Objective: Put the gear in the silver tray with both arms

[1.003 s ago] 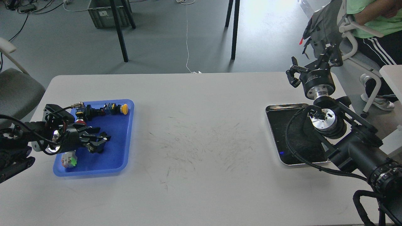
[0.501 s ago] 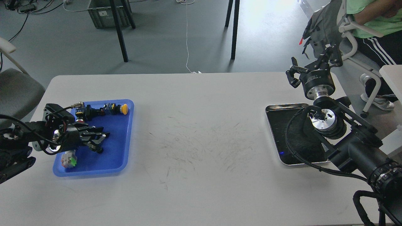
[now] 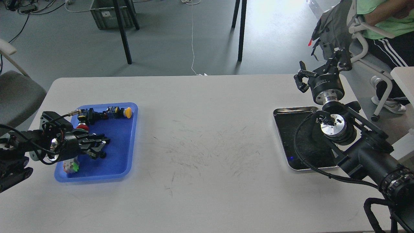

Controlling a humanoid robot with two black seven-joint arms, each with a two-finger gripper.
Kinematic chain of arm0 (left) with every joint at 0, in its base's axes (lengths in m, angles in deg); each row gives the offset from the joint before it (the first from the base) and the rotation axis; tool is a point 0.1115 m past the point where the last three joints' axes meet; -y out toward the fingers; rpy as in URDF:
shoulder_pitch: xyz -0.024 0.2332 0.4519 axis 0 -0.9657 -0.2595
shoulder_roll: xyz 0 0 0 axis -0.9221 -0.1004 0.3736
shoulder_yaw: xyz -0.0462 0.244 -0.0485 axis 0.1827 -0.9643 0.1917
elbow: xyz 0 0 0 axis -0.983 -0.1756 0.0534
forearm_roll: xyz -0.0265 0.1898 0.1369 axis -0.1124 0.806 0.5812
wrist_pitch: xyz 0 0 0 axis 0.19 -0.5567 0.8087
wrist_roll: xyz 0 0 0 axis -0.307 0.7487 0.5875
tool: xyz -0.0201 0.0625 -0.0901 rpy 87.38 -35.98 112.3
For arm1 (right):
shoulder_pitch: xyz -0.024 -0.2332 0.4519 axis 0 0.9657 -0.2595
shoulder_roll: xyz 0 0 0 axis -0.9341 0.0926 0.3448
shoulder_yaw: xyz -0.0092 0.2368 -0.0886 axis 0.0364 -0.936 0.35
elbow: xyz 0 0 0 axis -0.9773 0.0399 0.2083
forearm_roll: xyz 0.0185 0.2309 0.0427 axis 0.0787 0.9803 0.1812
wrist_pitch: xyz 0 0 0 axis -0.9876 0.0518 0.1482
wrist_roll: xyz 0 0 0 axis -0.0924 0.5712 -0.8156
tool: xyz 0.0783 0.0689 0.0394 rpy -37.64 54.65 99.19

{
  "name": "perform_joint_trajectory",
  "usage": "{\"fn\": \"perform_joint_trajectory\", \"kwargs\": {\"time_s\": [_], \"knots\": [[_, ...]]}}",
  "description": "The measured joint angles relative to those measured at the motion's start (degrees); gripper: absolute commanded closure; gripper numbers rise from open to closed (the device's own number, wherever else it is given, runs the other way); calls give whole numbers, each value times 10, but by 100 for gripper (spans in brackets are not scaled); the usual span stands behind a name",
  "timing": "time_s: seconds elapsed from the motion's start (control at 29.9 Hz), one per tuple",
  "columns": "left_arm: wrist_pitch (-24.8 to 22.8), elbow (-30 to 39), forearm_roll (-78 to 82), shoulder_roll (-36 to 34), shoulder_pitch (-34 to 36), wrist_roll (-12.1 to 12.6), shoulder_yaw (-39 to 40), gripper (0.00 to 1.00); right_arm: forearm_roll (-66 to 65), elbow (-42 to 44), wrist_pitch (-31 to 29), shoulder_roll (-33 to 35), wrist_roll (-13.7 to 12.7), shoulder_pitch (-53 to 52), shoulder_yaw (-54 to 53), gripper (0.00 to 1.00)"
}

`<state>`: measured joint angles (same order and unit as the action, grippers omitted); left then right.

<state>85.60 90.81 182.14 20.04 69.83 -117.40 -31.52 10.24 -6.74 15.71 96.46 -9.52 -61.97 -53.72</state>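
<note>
My left gripper (image 3: 101, 147) reaches low into the blue plastic tray (image 3: 120, 147) at the table's left. Its fingers are drawn nearly together on a small dark part, the gear (image 3: 103, 155), which is mostly hidden by them. The silver tray (image 3: 292, 110) lies at the table's right, and its dark floor is bare where it shows. My right arm crosses over its near right part. My right gripper (image 3: 322, 72) is open and empty, raised beyond the tray's far edge.
The blue tray also holds a yellow push button (image 3: 128, 112), a red button (image 3: 82, 127) and a green-and-white connector (image 3: 71, 166). A seated person (image 3: 385, 22) and a backpack (image 3: 333, 29) are just past the table's far right corner.
My left gripper's fingers have drawn together from spread, and the gripper has shifted slightly back to the left. The right arm has barely moved.
</note>
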Motion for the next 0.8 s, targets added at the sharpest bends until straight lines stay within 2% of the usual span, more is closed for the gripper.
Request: {"fn": "perform_joint_trajectory", "kwargs": {"time_s": [0.4,0.64,0.8], "knots": [[5,30,-27,-25,13,0,18,79,0,0,0,0,0,-1,2,1],[-4,105,-31,-34,80,0,20,79,0,0,1,0,0,-2,2,1],[-22,130,-30,-17,126,0,20,79,0,0,2,1,0,-5,2,1]]}}
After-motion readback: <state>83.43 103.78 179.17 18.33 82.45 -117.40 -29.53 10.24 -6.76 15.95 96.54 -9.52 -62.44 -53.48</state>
